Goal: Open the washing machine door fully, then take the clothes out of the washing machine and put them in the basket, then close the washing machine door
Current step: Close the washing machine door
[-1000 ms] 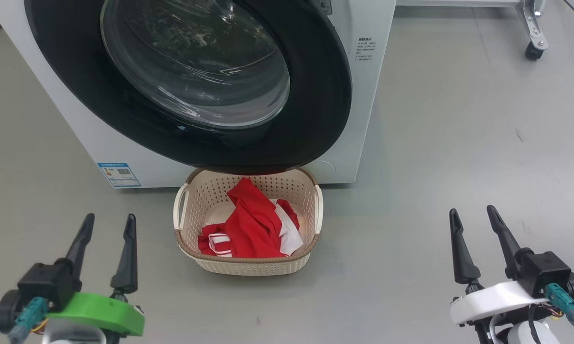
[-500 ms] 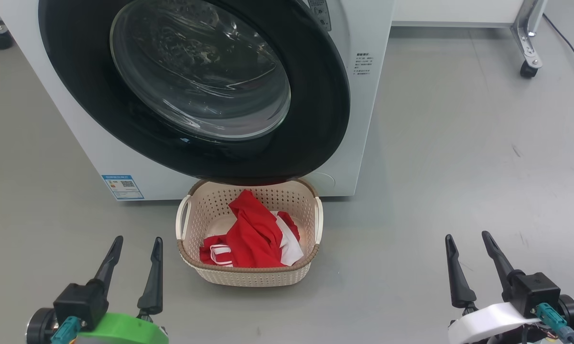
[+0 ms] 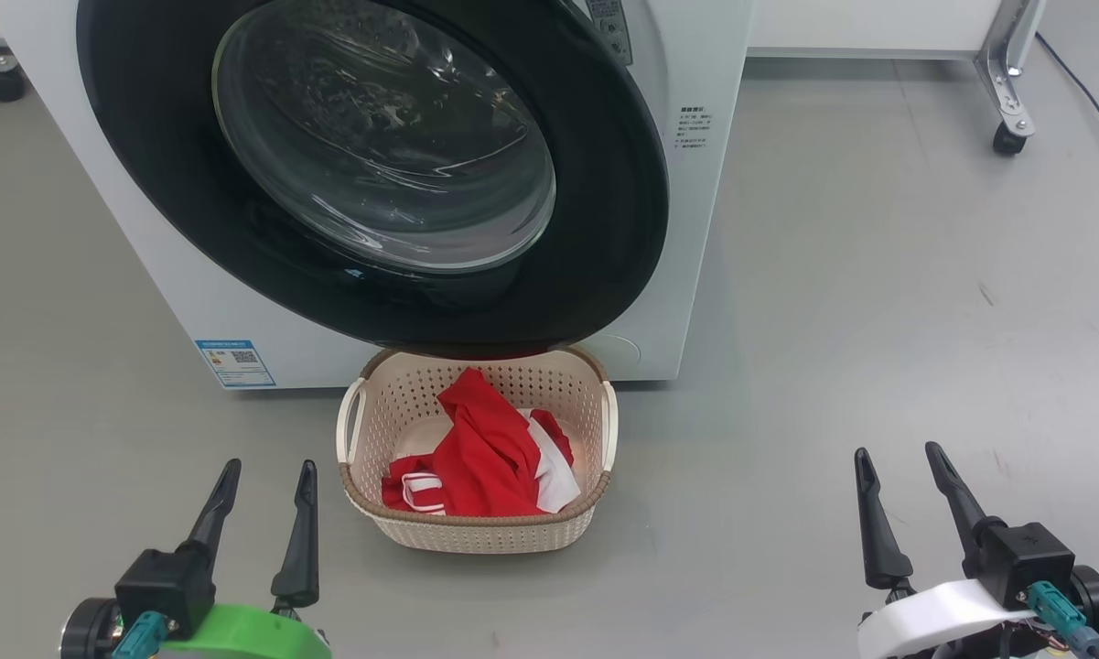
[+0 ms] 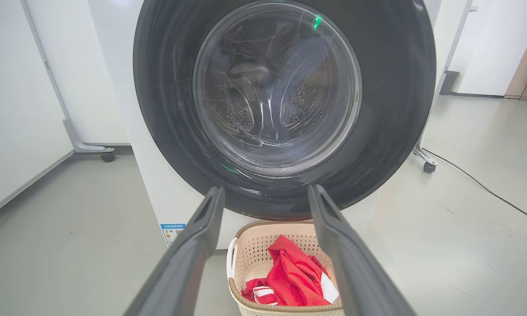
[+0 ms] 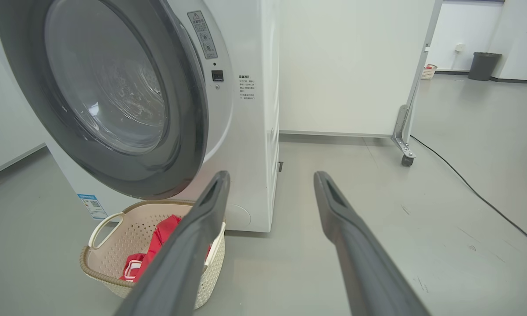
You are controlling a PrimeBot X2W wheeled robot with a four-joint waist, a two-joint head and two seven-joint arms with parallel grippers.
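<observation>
The washing machine door (image 3: pixel 604 229), a black ring around a clear glass bowl, stands ajar at the front of the white washing machine (image 3: pixel 709 229); the steel drum shows through the glass in the left wrist view. The door is not latched. Right under the door on the floor stands the cream basket (image 3: pixel 476 520) with the red and white clothes (image 3: pixel 480 453) inside. My left gripper (image 3: pixel 271 465) hovers open to the basket's left, fingers pointing at the washer. My right gripper (image 3: pixel 897 450) is open too, well right of the basket. Neither holds anything.
A blue label (image 3: pixel 235 361) sits low on the washer's front. A white panel on a wheeled frame, with its caster (image 3: pixel 1007 137), stands behind and to the right, and a black cable (image 3: pixel 1089 91) runs along the floor there. Grey floor spreads around the basket.
The head view has tilted up a little, so washer and basket sit lower in the picture. Both grippers show lower and stay open. Basket, clothes and door have not moved.
</observation>
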